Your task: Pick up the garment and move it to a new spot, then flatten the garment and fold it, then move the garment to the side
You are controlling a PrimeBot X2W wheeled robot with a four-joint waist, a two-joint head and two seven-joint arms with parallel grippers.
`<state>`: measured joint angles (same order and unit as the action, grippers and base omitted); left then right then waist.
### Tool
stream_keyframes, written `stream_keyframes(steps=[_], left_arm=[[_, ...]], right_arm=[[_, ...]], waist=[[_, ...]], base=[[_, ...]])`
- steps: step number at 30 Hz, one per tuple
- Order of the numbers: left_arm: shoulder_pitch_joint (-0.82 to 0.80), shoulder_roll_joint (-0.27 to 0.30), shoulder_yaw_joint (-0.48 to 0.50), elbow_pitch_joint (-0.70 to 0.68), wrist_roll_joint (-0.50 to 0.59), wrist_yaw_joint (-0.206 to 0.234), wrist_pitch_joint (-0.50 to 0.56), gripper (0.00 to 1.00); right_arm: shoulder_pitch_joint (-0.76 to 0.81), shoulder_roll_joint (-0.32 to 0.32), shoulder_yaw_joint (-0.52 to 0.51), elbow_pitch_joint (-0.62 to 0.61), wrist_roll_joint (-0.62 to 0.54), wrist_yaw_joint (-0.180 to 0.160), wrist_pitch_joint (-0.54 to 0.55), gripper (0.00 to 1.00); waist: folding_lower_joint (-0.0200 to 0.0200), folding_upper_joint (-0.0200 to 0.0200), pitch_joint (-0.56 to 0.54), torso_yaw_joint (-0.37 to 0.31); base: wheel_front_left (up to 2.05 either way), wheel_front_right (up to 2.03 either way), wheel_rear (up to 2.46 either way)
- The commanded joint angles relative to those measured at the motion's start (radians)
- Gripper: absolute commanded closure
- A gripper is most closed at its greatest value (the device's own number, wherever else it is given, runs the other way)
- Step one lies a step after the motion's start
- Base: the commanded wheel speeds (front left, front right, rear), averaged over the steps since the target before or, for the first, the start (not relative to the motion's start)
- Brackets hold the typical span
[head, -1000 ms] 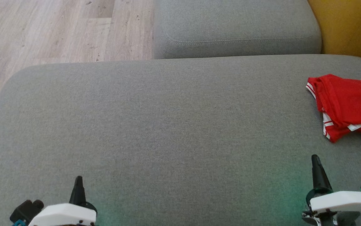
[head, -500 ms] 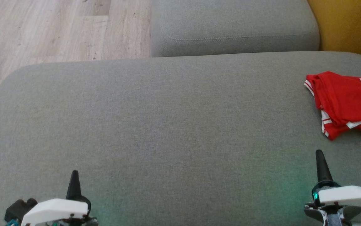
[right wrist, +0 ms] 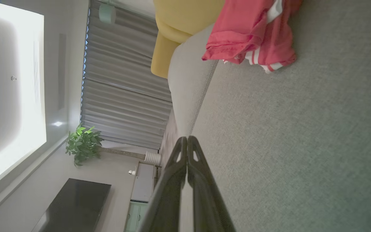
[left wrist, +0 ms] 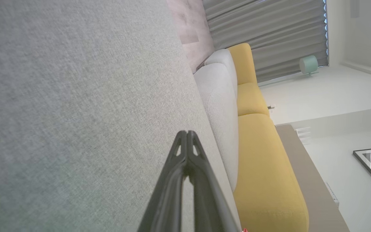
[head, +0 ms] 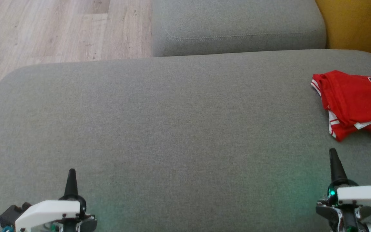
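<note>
We see soft, even light on the grey cushion (head: 185,129); a green lamp on the right gripper (head: 333,154) tints it nearby. The ceiling (right wrist: 8,96) glares white; close fabric blurs.

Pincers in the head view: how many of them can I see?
2. The left pincer is at the lower left, the right pincer at the lower right, both shut above the grey cushion; the red garment lies beyond the right one.
</note>
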<state>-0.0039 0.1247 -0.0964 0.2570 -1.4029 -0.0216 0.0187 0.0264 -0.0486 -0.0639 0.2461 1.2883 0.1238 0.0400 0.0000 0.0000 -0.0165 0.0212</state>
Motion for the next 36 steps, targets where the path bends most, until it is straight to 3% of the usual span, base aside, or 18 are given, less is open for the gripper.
stream_keyframes(steps=[1, 29, 36], left_arm=[[-0.058, 0.001, 0.043, -0.024, -0.017, -0.011, 0.010, 1.00], [-0.103, -0.068, 0.201, -0.012, -0.213, -0.109, 0.087, 1.00], [-0.104, -0.068, 0.202, -0.012, -0.212, -0.109, 0.088, 1.00]], right_arm=[[-0.060, -0.023, 0.013, -0.028, 0.029, 0.005, 0.005, 1.00], [-0.132, -0.023, -0.021, -0.003, 0.345, 0.007, 0.050, 1.00], [-0.132, -0.021, -0.023, -0.003, 0.342, 0.007, 0.052, 1.00]], waist=[[0.0000, 0.0000, 0.001, -0.001], [0.0000, 0.0000, 0.020, -0.021], [0.0000, 0.0000, 0.020, -0.021]], base=[[0.00, 0.00, 0.00], [0.00, 0.00, 0.00], [0.00, 0.00, 0.00]])
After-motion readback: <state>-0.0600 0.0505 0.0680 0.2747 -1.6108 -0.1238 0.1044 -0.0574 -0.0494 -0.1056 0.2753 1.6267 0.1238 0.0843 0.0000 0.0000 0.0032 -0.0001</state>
